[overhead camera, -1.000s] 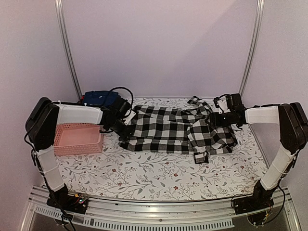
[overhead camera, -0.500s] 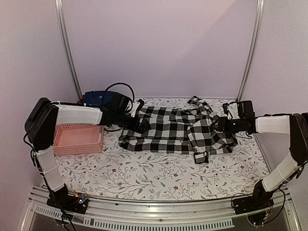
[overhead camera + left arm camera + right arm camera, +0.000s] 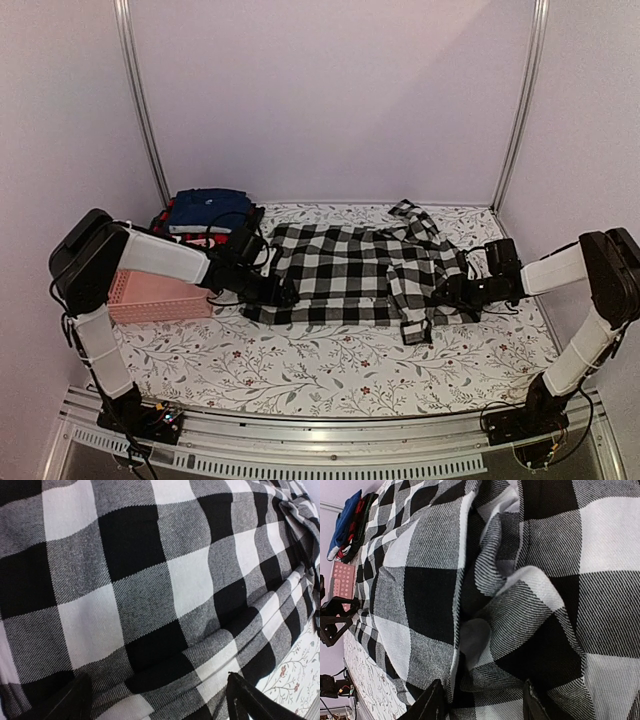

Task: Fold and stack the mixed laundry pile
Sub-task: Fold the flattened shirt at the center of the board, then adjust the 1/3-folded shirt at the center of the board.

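The large black-and-white checked shirt [image 3: 350, 270] lies spread across the middle of the table, and it fills the left wrist view [image 3: 150, 580] and the right wrist view [image 3: 520, 580]. My left gripper [image 3: 283, 292] sits low at the shirt's left edge. It [image 3: 160, 700] stands wide open, with flat cloth under the gap. My right gripper [image 3: 447, 293] is at the shirt's right edge, and it [image 3: 482, 702] is half open and opening over a bunched fold of the shirt. A folded stack [image 3: 207, 208], navy on top with red-and-black plaid beneath, sits at the back left.
A pink slotted basket [image 3: 150, 305] stands at the left, partly behind my left arm, and shows small in the right wrist view [image 3: 342, 577]. Metal frame posts [image 3: 140, 100] rise at both back corners. The floral tablecloth [image 3: 330, 370] shows bare in front of the shirt.
Both grippers have come down and nearer, and the shirt has slid slightly nearer and lies flatter. The left jaws were already wide open and have opened slightly further. The right gripper stays on the shirt.
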Controlling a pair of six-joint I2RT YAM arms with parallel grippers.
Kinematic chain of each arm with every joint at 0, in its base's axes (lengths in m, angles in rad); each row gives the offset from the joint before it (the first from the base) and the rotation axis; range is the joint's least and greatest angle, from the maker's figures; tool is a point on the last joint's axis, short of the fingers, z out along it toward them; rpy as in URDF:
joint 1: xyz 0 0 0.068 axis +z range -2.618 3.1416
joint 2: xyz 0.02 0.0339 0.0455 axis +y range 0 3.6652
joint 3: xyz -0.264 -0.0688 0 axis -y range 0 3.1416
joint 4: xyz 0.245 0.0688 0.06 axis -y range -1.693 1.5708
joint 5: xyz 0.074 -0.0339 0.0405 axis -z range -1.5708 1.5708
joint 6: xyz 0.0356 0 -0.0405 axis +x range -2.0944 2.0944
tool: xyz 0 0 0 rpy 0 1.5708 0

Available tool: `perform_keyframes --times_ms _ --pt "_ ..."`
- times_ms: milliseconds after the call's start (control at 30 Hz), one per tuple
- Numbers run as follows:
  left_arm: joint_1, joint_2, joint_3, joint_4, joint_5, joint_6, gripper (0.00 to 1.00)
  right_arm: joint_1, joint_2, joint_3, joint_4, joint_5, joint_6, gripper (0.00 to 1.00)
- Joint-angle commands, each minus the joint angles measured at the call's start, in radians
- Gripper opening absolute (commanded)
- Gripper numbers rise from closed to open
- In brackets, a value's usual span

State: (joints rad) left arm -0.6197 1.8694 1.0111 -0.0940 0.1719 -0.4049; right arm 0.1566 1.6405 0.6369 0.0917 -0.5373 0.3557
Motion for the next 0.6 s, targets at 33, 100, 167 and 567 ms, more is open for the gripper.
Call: perform_keyframes --times_ms 33,100,167,567 --pt "-0.008 -0.063 -0.153 -0.121 -0.054 -0.112 0.93 0.030 -0.097 -0.072 -0.075 -0.019 0.052 0.53" --pt "-0.013 -0.108 -0.164 -0.115 -0.088 -0.103 0.97 0.046 -0.158 -0.097 -0.083 -0.044 0.060 0.54" --pt "-0.025 -0.159 -0.153 -0.108 -0.146 -0.071 1.00 0.059 -0.242 -0.104 -0.104 -0.039 0.059 0.56" --pt "-0.036 -0.464 -0.117 0.109 -0.188 -0.003 1.00 0.247 -0.414 -0.061 -0.324 0.014 0.033 0.56"
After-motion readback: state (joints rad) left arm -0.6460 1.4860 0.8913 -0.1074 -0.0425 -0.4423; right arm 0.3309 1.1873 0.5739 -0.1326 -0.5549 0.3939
